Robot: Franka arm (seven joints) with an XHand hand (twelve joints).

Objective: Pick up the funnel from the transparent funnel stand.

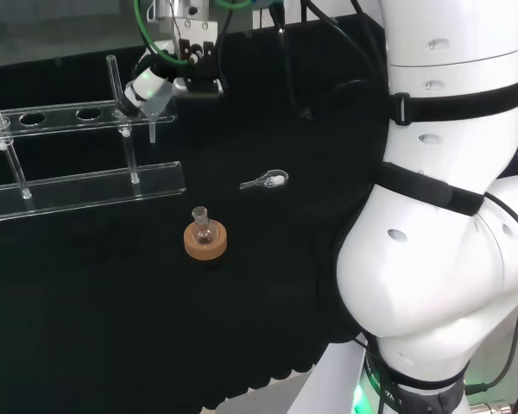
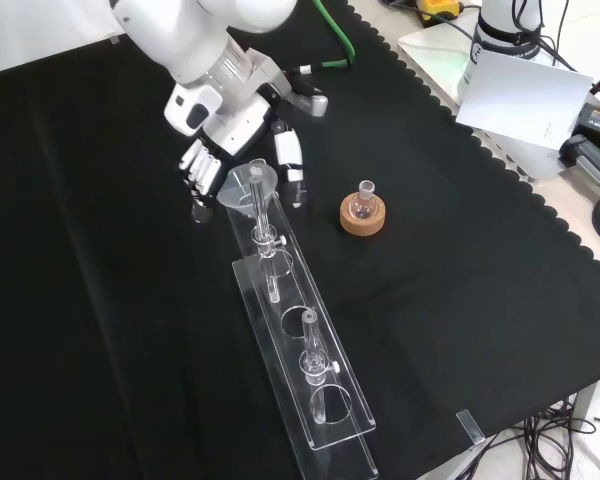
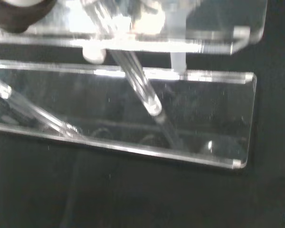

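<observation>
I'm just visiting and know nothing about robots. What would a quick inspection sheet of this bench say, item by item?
Surface: black cloth with a scalloped edge covers the bench.
Job's things: clear funnel sits in the end hole of the transparent funnel stand.
Clutter: small round glass flask on a cork ring; a small clear glass piece lies on the cloth.
Hand: black and white hand at the funnel, fingers curled beside its rim; contact unclear.
Cables: green cable behind the hand; black leads beyond the cloth's edge.
Surroundings: white paper sheet off the cloth.
</observation>
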